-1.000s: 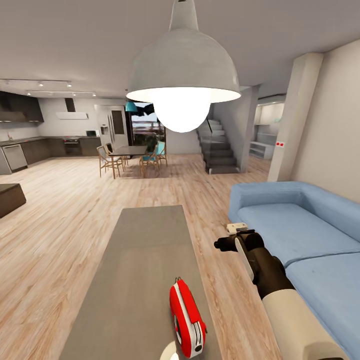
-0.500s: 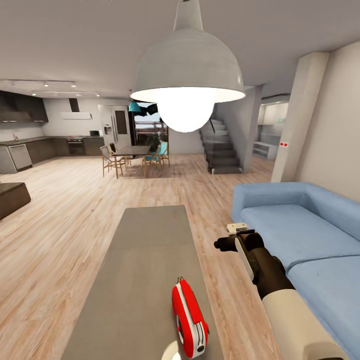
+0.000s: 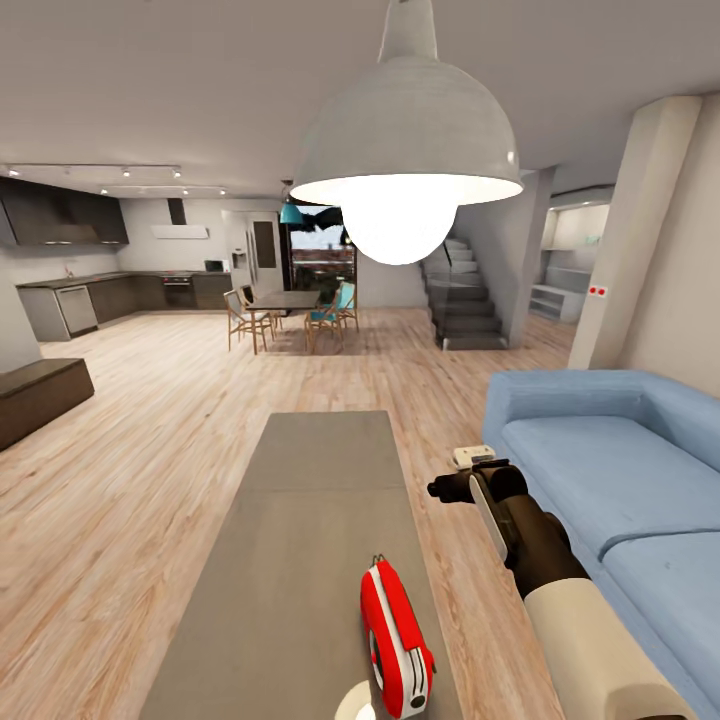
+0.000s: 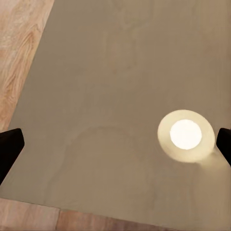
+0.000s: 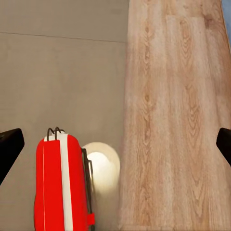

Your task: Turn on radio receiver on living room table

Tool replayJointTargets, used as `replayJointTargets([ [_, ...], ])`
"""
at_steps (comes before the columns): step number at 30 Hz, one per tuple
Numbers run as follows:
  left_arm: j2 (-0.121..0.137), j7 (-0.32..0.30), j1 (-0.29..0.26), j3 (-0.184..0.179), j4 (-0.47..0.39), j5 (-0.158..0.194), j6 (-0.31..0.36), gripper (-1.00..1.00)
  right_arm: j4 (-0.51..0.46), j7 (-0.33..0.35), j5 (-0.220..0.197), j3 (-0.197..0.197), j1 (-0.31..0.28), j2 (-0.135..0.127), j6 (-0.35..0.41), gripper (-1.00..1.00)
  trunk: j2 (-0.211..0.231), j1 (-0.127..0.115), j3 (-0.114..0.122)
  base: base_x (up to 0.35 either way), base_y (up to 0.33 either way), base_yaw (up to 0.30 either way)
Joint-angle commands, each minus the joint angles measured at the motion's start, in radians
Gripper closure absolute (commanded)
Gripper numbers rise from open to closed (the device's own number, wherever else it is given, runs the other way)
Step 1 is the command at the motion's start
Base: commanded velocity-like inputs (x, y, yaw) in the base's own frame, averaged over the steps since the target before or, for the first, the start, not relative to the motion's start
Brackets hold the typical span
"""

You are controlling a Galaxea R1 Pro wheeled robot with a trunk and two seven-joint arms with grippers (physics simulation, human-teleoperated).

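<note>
While the radio receiver [image 5: 60, 180] stands on the table [image 5: 57, 77] off-centre beneath the right gripper [image 5: 115, 139], whose jaws, like the left gripper's [image 4: 115, 144], are wide apart and empty, a straight descent could miss or topple it.

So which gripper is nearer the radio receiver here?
Right, it seems. The right wrist view shows the radio receiver close below its spread fingertips; the left gripper looks down on bare table.

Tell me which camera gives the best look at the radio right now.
The head view: the whole radio stands upright near the table's near end, left of the right gripper. The right wrist view shows its red top, white band and wire handle, cropped at the frame edge. The left wrist view shows bare tabletop with a lamp reflection.
</note>
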Motion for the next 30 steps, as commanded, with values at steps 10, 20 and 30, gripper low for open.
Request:
replayJointTargets([
  [10,0.0,0.0,0.0,0.0,0.0,0.0,0.001,-1.0,0.0,0.0,0.0,0.0,0.0,0.0,0.001,-1.0,0.0,0.0,0.0,-0.07,-0.157,0.002],
  [20,-0.001,0.0,0.0,-0.001,0.0,0.0,0.0,-1.0,0.0,0.0,0.0,0.0,0.0,0.0,0.001,-1.0,0.0,0.0,0.0,-0.116,-0.15,0.0],
  [30,0.0,0.0,0.0,-0.001,0.0,0.0,0.0,-1.0,0.0,0.0,0.0,0.0,0.0,-0.001,0.001,-1.0,0.0,0.0,0.0,-0.005,-0.005,0.135],
])
